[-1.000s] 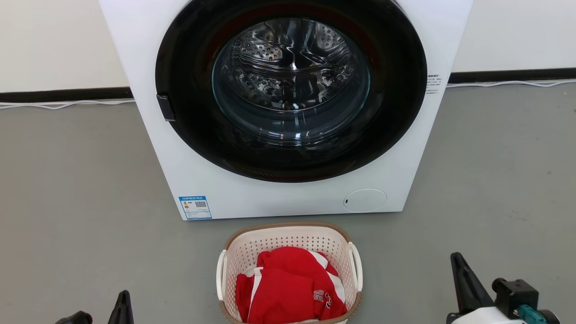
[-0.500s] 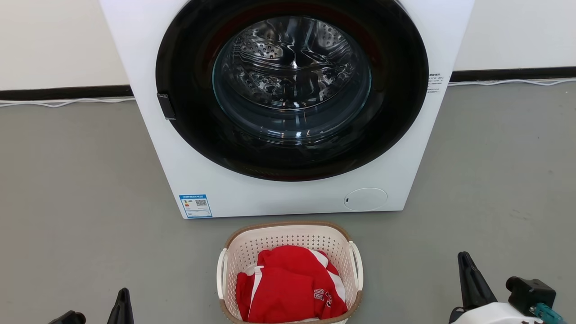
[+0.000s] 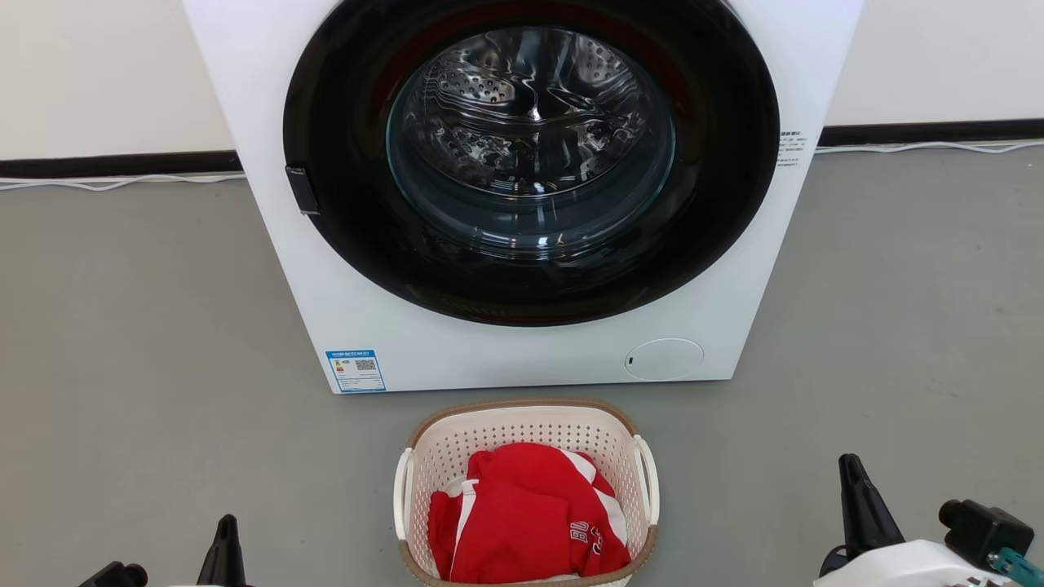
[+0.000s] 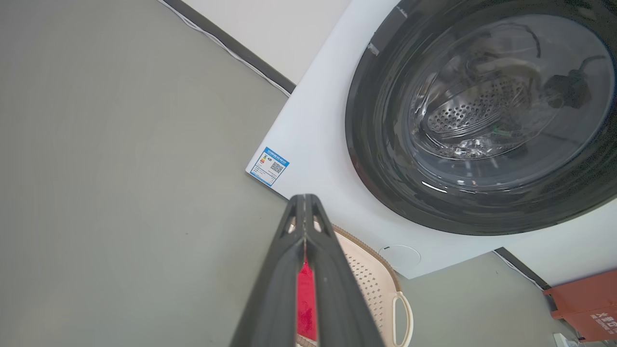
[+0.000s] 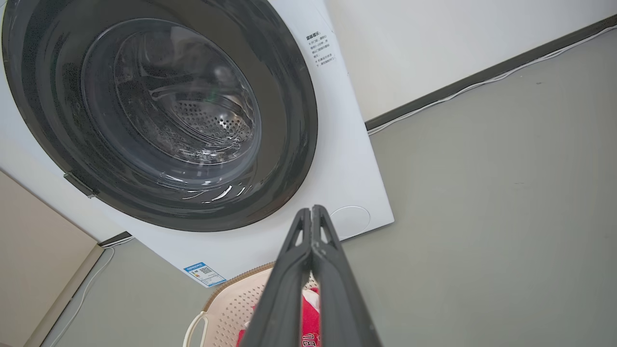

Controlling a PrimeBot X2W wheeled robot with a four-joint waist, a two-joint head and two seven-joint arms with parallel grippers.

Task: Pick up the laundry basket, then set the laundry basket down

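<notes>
The laundry basket (image 3: pixel 522 428), cream-white and perforated with a brown rim and white side handles, stands on the grey floor at the bottom centre of the head view, just in front of the washer. A red and white garment (image 3: pixel 526 514) lies inside it. My left gripper (image 3: pixel 227 523) is at the lower left, well left of the basket, shut and empty. My right gripper (image 3: pixel 851 463) is at the lower right, well right of the basket, shut and empty too. In the left wrist view the shut gripper (image 4: pixel 304 200) rises before the basket (image 4: pixel 373 277). The right gripper (image 5: pixel 312 211) stands likewise above the basket (image 5: pixel 231 303).
A white front-loading washer (image 3: pixel 522 359) with a closed dark round door (image 3: pixel 530 155) stands right behind the basket. A black baseboard and a white cable (image 3: pixel 114 186) run along the wall. A red-brown box (image 4: pixel 585 301) sits by the wall beyond the washer.
The head view has shifted slightly, so the washer and basket sit a little higher. My right gripper has drifted a little to the right. Both grippers stay shut.
</notes>
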